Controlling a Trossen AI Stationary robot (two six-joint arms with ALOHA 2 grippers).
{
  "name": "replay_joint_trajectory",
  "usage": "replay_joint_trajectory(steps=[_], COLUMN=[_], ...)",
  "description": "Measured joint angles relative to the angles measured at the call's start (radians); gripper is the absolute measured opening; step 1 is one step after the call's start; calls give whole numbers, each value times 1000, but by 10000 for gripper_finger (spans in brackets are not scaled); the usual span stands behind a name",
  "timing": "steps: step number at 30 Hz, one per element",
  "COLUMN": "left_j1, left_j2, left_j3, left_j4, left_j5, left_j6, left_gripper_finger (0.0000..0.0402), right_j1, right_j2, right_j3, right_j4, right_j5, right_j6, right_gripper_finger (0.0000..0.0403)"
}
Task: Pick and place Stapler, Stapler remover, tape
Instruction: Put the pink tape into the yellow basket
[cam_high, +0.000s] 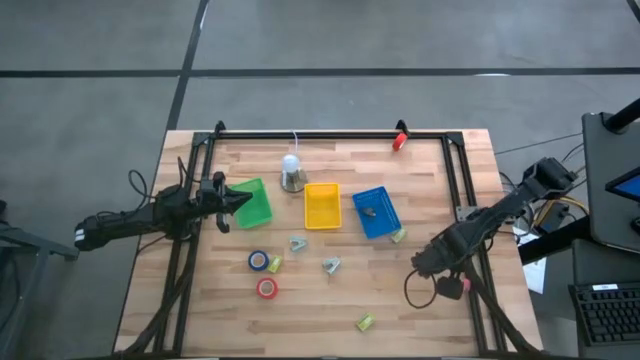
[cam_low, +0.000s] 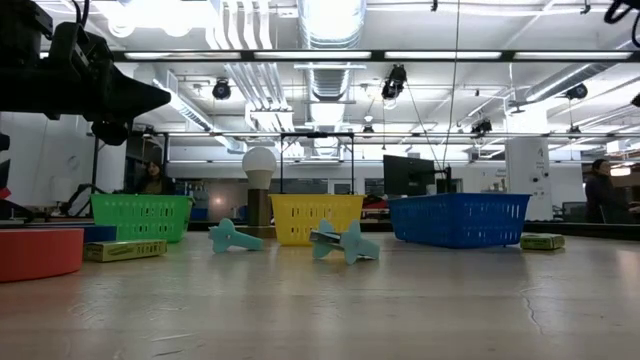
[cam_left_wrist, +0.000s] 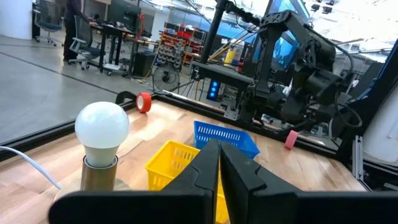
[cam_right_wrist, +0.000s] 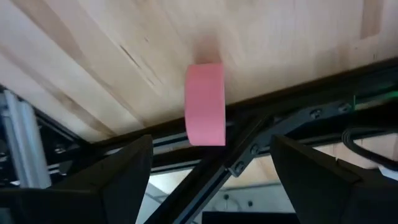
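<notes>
My left gripper (cam_high: 243, 199) (cam_left_wrist: 219, 167) is shut on nothing and hovers above the green tray (cam_high: 256, 205). My right gripper (cam_high: 424, 264) (cam_right_wrist: 211, 149) is open near the table's right edge; its fingers stand apart from a pink roll (cam_right_wrist: 205, 103) (cam_high: 450, 288) at that edge. A blue tape roll (cam_high: 259, 261) and a red one (cam_high: 266, 289) lie flat on the table, and another red roll (cam_high: 400, 141) sits at the far rail. Two teal stapler removers (cam_high: 298, 243) (cam_high: 331, 265) and small yellow-green pieces (cam_high: 365, 322) (cam_high: 398, 235) rest on the wood.
A yellow tray (cam_high: 322, 206) and a blue tray (cam_high: 376, 212) with a small grey item inside stand right of the green one. A bulb on a stand (cam_high: 292, 172) rises behind them. Black rails (cam_high: 330, 134) frame the table. Bare wood lies along the near edge.
</notes>
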Motion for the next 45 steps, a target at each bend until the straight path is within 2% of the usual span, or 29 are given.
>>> replay_joint_trajectory(steps=[13, 18, 23, 31, 40, 43, 45], left_j1=[0, 0, 0, 0, 0, 0, 0], left_j2=[0, 0, 0, 0, 0, 0, 0], left_j3=[0, 0, 0, 0, 0, 0, 0], left_j4=[0, 0, 0, 0, 0, 0, 0], left_j5=[0, 0, 0, 0, 0, 0, 0], left_j6=[0, 0, 0, 0, 0, 0, 0], left_gripper_finger=[19, 19, 19, 19, 19, 19, 19], right_j1=[0, 0, -1, -1, -17, -50, -83], right_j2=[136, 169, 206, 233, 160, 117, 88], right_j3=[-38, -38, -37, -45, -15, 24, 61], right_j4=[29, 96, 114, 102, 101, 105, 109], right_j5=[-34, -43, -52, -90, -147, -136, -90], right_j6=[-95, -130, -133, -163, -118, -71, -42], right_gripper_finger=[293, 274, 226, 102, 98, 104, 113])
